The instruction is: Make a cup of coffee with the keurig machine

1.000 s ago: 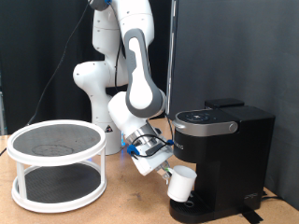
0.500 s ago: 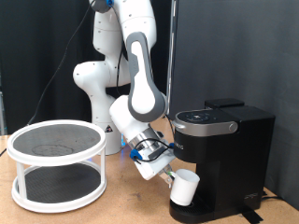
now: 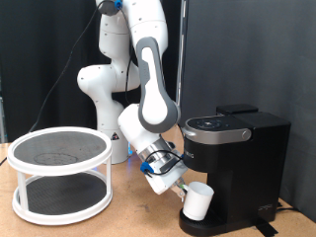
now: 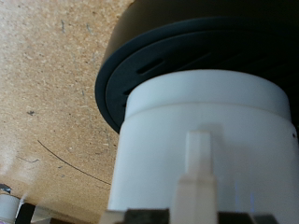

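Wrist view, nearest first: my end effector (image 4: 198,201) pinches the cup (image 4: 201,131), whose white wall fills the frame's lower right above the round black drip tray. In the exterior view, my end effector (image 3: 184,190) holds the cup (image 3: 198,201) tilted at lower centre, against the keurig machine (image 3: 235,163) on the worktop (image 3: 118,219).

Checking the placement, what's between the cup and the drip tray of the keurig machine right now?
Nothing: in the wrist view the cup in the claw sits just over the keurig machine's black drip tray.
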Available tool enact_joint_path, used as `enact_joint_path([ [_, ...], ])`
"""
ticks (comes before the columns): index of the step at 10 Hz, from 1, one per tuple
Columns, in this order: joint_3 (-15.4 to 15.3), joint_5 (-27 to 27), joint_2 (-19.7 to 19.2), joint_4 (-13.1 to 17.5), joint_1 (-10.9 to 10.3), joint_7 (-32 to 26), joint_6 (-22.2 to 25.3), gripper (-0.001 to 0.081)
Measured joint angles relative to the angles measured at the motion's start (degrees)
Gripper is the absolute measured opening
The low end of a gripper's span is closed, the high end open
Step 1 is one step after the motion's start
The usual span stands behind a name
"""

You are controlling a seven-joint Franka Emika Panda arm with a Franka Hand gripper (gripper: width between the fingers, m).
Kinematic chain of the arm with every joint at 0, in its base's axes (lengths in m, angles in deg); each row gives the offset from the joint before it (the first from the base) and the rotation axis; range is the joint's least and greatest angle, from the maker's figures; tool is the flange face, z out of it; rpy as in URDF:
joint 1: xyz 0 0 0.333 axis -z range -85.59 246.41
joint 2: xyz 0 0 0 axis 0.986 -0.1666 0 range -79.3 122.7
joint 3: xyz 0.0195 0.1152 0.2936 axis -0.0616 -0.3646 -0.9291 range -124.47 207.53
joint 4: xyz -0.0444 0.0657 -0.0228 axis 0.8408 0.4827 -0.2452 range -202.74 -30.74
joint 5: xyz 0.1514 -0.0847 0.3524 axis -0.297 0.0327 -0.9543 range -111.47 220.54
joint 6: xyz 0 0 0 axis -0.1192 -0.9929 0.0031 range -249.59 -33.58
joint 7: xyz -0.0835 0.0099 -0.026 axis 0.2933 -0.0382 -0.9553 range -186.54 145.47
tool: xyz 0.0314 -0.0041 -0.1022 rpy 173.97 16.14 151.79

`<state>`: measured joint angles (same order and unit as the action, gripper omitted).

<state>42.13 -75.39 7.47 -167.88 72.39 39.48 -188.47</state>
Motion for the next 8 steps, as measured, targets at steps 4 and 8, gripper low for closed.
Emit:
enact_joint_path([
  [4, 0.0, 1.4, -0.4, -0.2, 0.1, 1.8, 1.1, 0.0],
  [8, 0.4, 7.0, 0.1, -3.4, 1.9, 4.7, 2.5, 0.0539],
])
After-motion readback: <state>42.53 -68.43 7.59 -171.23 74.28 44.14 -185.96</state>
